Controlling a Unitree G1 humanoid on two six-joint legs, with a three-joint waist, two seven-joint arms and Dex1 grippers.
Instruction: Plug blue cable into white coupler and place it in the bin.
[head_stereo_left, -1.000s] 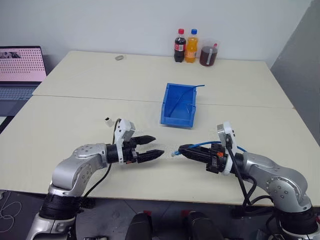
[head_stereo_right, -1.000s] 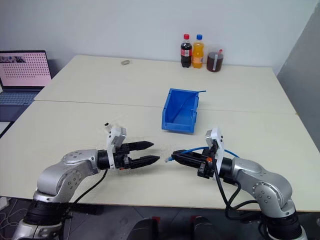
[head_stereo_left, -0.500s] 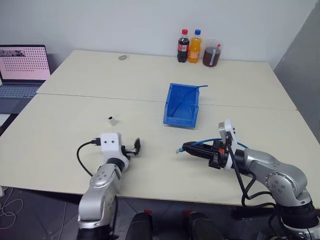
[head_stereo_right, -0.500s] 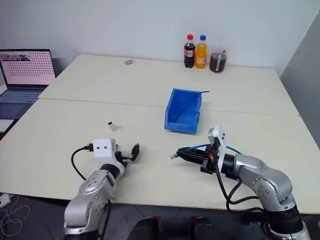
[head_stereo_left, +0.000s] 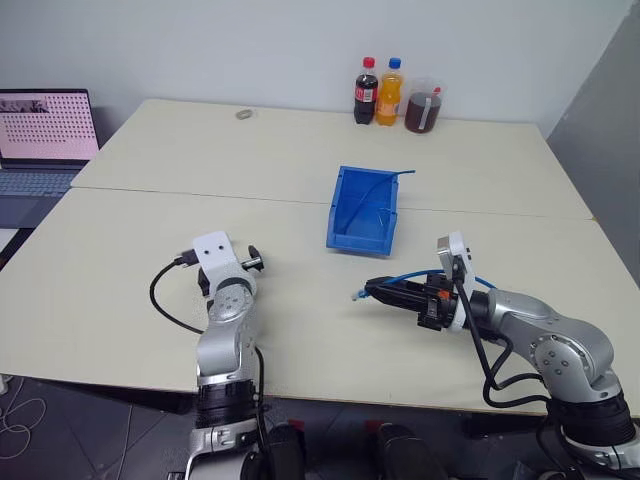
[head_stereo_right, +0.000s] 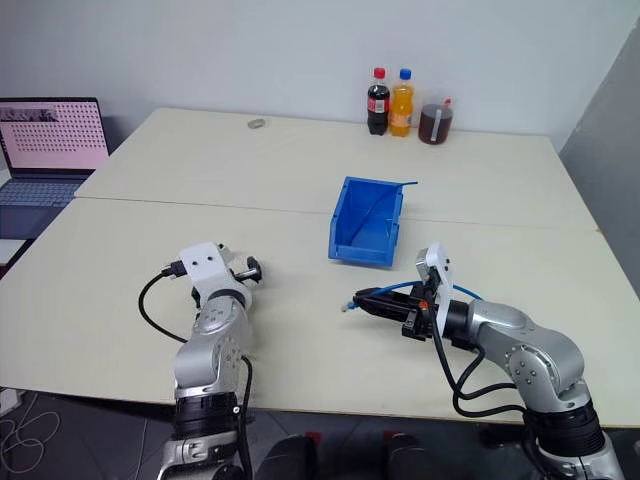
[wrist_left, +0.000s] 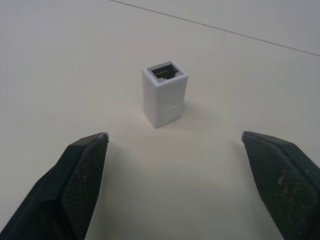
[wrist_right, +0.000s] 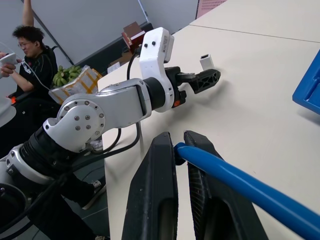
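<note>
- The left gripper (wrist_left: 175, 145) has its two black fingers (wrist_left: 82, 167) spread wide, with nothing between them but bare table (head_stereo_left: 120, 290).
- The white coupler (wrist_left: 165, 93) stands on end on that table, straight ahead of the left gripper and centred on the gap between the fingers. It is just beyond their tips, not touching either.
- The coupler's long axis runs upright, and its dark socket faces upward.
- The left arm is plainly the nearer one to the coupler. The forearm reaches away from the robot, with the wrist tipped a little down toward the coupler.
- The right gripper (wrist_right: 180, 145) is well apart from the coupler, on the bin's (head_stereo_left: 362, 212) side of it, and is pinched shut on the blue cable (wrist_right: 235, 177).
- The cable's plug end (head_stereo_left: 355, 296) pokes out past the right fingertips, aimed across the table toward the coupler. The right arm is held low and roughly level.
- The bin sits farther back than the coupler, nearer the bottles (head_stereo_left: 378, 92).
- By my reading, the next move is a short straight advance of the left gripper to straddle the coupler. The risk is a finger knocking the coupler over.
</note>
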